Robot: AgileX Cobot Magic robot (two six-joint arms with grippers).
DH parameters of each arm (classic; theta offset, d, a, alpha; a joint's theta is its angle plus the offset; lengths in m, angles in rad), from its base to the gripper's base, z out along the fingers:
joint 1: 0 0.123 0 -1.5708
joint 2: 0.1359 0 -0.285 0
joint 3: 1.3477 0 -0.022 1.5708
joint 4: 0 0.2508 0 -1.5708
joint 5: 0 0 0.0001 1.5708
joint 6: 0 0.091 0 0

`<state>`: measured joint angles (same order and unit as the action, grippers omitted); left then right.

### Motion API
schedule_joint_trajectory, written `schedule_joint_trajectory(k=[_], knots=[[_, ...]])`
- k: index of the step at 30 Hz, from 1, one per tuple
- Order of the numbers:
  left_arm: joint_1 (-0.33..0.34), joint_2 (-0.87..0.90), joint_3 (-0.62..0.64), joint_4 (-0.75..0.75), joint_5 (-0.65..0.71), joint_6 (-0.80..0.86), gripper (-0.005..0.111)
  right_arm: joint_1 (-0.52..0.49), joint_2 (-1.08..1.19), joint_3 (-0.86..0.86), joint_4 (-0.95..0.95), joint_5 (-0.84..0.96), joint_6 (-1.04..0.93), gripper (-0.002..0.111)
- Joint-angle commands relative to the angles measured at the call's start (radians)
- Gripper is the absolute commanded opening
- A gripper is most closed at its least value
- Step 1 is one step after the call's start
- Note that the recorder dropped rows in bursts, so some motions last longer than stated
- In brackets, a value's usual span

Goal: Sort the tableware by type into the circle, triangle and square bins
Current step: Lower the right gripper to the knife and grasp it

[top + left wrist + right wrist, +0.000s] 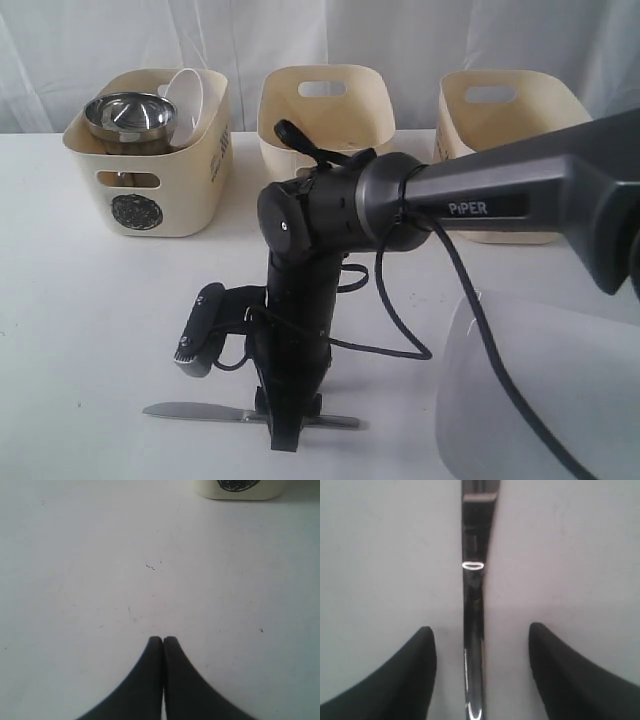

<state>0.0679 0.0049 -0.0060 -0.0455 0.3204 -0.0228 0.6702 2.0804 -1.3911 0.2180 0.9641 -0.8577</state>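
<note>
Here, the right claw (pixel 288 428) stood partly open and pointed down, one finger on each side of the knife (pixel 195 411). The knife lay flat on the surface (pixel 80 300) directly beneath it; contact could not be judged. The left claw (pixel 163 639) was closed and empty over bare surface, with the circle bin (pixel 235 489) ahead of it. Beyond the right claw, the circle bin held a steel bowl (pixel 128 113) and a tilted white bowl (pixel 190 98). Alongside stood a second bin (pixel 325 120) and a third bin (pixel 505 130). A translucent tub lay beside the right claw.
</note>
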Motion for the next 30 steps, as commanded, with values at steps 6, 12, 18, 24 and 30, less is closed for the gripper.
schedule_joint_trajectory(k=[6, 12, 18, 24, 30], knots=[[0.000, -0.005, 0.006, -0.006, 0.003, 0.000, 0.000, 0.033, 0.033, 0.085, -0.266, -0.214, 0.156, 0.037], [0.000, -0.005, 0.006, -0.006, 0.003, 0.000, 0.000, 0.033, 0.070, 0.089, -0.320, -0.270, 0.216, 0.022], [0.000, -0.005, 0.006, -0.006, 0.003, 0.000, 0.000, 0.033, 0.111, 0.089, -0.320, -0.225, 0.216, 0.000], [0.000, -0.005, 0.006, -0.006, 0.003, 0.000, 0.000, 0.033, 0.054, 0.087, -0.320, -0.178, 0.214, 0.000], [0.000, -0.005, 0.006, -0.006, 0.003, 0.000, 0.000, 0.033, -0.077, 0.087, -0.288, -0.201, 0.214, 0.000]])
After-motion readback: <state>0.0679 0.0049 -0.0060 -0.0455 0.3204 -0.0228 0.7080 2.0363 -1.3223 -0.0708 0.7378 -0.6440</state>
